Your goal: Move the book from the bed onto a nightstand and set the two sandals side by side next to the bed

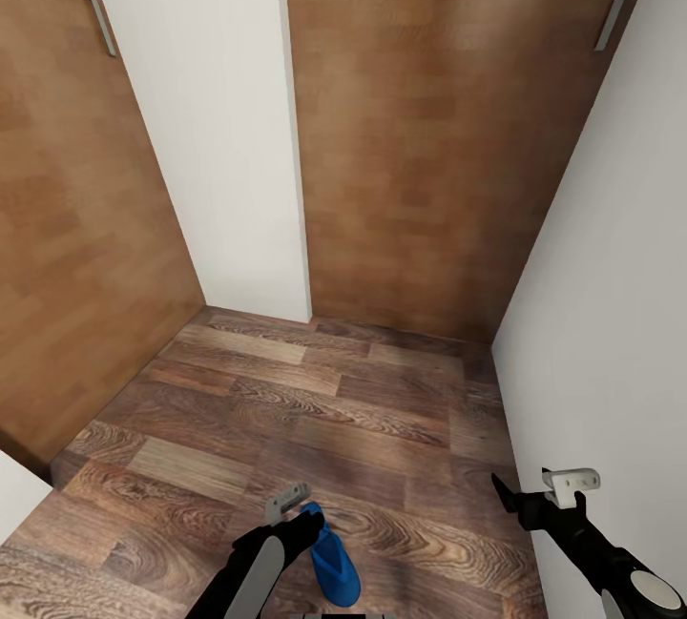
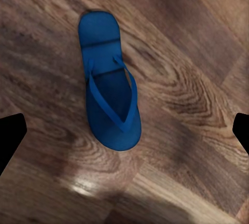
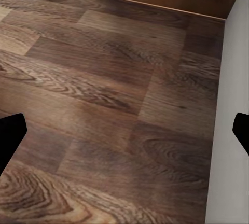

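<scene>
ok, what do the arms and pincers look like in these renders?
Both arms are black with pale grey panels: a long one on the left forearm, a round cap near the right arm's lower joint. Each carries a light grey bracket near the wrist. The left pincer and right pincer are black; in the wrist views their fingertips show as flat black wedges.

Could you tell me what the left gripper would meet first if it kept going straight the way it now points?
Most likely the blue sandal, lying flat on the wood-plank floor ahead of the open left gripper. How far off it lies is unclear.
</scene>
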